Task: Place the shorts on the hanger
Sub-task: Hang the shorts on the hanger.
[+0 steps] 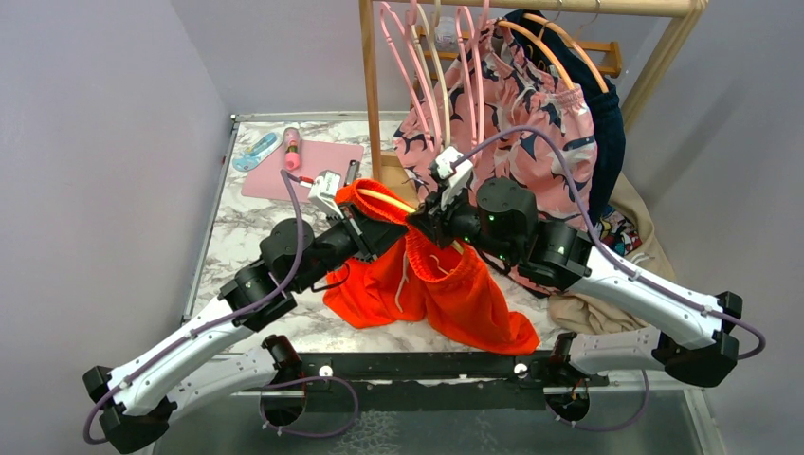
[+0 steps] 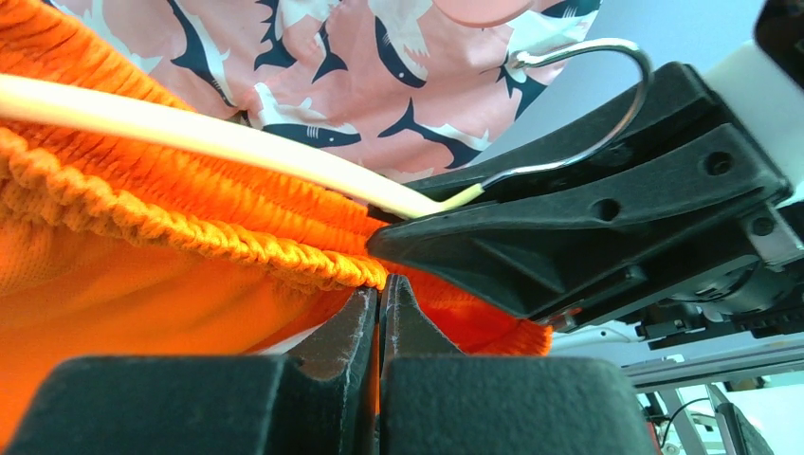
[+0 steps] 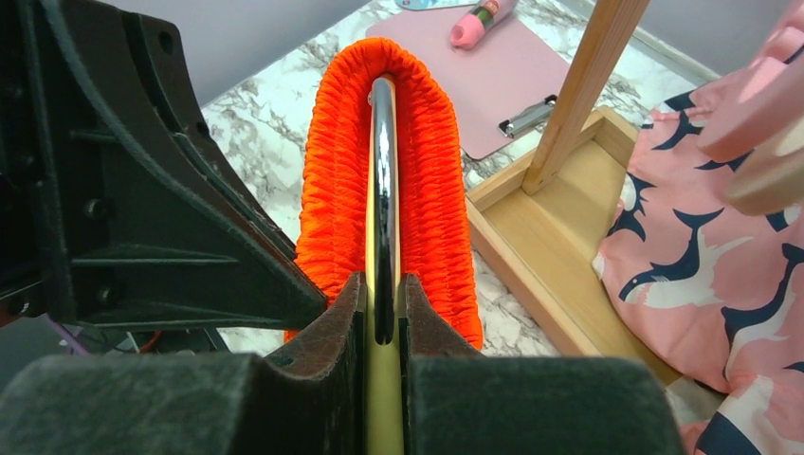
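Right wrist: hanger (image 3: 382,237) between fingers (image 3: 332,327), shorts (image 3: 429,190) draped over it.

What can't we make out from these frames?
- Second arm of the hanger: top view, hidden under the right gripper and the shorts.
- Whether the left gripper pinches fabric: left wrist view, its shut fingers cover the contact.
- Legs of the shorts: both wrist views, cut off by frame edges.

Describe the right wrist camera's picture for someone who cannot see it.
The right gripper is shut on the hanger at its metal hook, with the waistband of the orange-red shorts looped over it beyond. Behind: a pink clipboard on the marble table, a wooden rack post, shark-patterned pink shorts.
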Controlling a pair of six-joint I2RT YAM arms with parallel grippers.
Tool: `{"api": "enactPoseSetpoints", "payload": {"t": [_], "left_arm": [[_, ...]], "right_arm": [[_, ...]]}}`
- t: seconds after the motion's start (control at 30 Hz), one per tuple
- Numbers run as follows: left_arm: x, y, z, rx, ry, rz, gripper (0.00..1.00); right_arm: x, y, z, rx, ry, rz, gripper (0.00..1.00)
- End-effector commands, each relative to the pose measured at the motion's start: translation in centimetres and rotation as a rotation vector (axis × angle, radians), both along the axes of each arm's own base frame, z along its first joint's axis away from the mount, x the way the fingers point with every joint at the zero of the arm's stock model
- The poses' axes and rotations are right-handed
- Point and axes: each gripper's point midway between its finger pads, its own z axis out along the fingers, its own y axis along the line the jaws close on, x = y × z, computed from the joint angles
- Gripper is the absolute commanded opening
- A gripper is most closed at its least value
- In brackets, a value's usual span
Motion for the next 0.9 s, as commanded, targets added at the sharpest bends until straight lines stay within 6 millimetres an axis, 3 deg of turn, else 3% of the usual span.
{"api": "enactPoseSetpoints", "payload": {"t": [0.0,0.2,0.27,0.37,0.47,0.6,0.77,0.8,0.83,0.87], "left_arm": [[-1.0,-0.1,3.6,-0.091,-0.057,-0.049,0.0],[-1.2,0.6,2.1,-0.084,-0.028,-0.03,0.0],[-1.3,1.0,1.5,-0.063,-0.025,-0.019,0.0],[-1.5,2.0,-0.5,-0.009,0.0,0.004,0.02],[-2.0,2.9,-2.3,0.003,0.021,0.017,0.14],[-2.3,3.6,-2.9,-0.004,0.02,0.026,0.31],[-3.2,4.3,-0.5,-0.004,-0.058,-0.001,0.58],[-3.4,4.5,-0.1,0.011,-0.082,-0.008,0.73],[-3.7,4.9,0.8,0.021,-0.116,-0.011,0.93],[-4.0,5.6,2.5,0.018,-0.157,-0.008,0.98]], "right_arm": [[0.3,1.3,2.2,0.085,-0.05,0.021,0.01],[0.3,2.3,1.5,0.083,-0.036,0.043,0.01],[0.5,1.9,2.4,0.1,-0.056,0.026,0.01],[0.3,1.0,5.3,0.187,-0.106,0.016,0.01],[-0.6,0.3,8.0,0.28,-0.14,0.035,0.01],[-1.2,-0.5,10.2,0.37,-0.143,0.037,0.01],[-2.1,-1.5,13.1,0.42,-0.166,0.06,0.01],[-2.4,-1.8,13.8,0.421,-0.178,0.067,0.01],[-2.7,-2.1,14.6,0.42,-0.192,0.076,0.01],[-3.0,-2.5,15.4,0.416,-0.207,0.087,0.01]]}}
